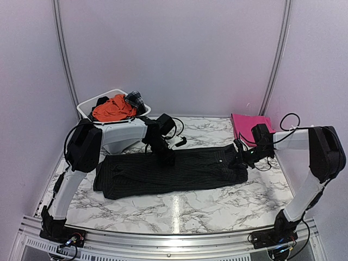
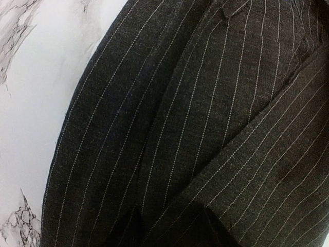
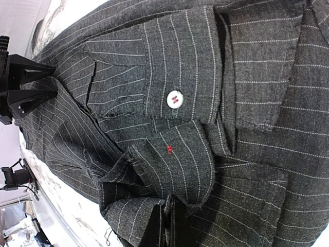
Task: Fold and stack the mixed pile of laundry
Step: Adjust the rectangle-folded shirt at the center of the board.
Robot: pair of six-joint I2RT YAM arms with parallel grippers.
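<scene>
Two claws are down at the black striped shirt (image 1: pixel 163 175), spread flat across the marble table (image 1: pixel 179 213). The left claw (image 1: pixel 166 157) is over its middle, the right claw (image 1: pixel 238 158) at its right end. The left is partly open, the right closed.

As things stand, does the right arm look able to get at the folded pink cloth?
Probably yes. The pink cloth lies uncovered on the table just beyond the right gripper, which is down at the pinstriped garment; only the arm's own wrist overlaps its near edge.

Matt woven pinstriped shirt (image 1: pixel 163 171) (one glossy plastic button (image 3: pixel 175 98)) on smooth marble-look table (image 1: pixel 179 209).
</scene>
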